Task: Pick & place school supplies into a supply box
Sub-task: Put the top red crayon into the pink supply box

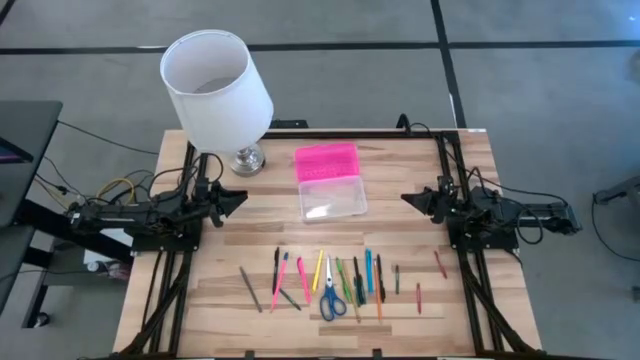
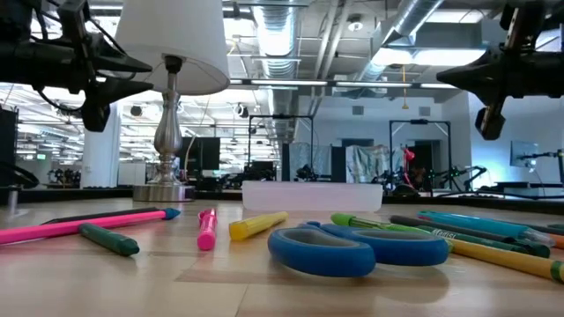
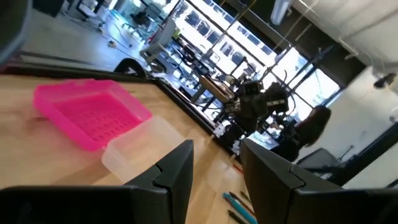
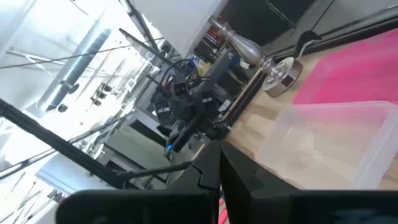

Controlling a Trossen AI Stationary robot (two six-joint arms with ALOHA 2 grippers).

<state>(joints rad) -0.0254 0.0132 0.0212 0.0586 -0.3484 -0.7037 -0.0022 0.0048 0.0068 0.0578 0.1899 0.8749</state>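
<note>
Wooden table [image 1: 400,290] seen from above, with two dark robot arms parked at its sides. The left gripper [image 1: 238,198] hangs above the table's left side with its fingers parted and nothing between them. The right gripper [image 1: 408,198] hangs over the right side, fingers pressed together and empty. Both point inward toward each other, which reads as a waiting pose with no item picked up yet.

Between the two grippers, roughly level with them, lies the pencil case [image 1: 331,196]: one clear base, open, with its one pink ribbed lid [image 1: 326,160] folded back on the side farther from the supplies. Lying open and central, it looks reachable by either arm. It appears to hold nothing.

Nearer the table's front edge than both grippers, the supplies lie side by side in a loose row, mostly apart from one another, likely so each can be grasped singly. Counted from above: one pair of blue-handled scissors [image 1: 331,300] near the middle, and about fifteen pens, pencils and markers in pink, yellow, green, blue, orange and dark tones; some overlap, so the count is approximate.

One table lamp with a white shade [image 1: 215,90] stands just behind the left gripper.
</note>
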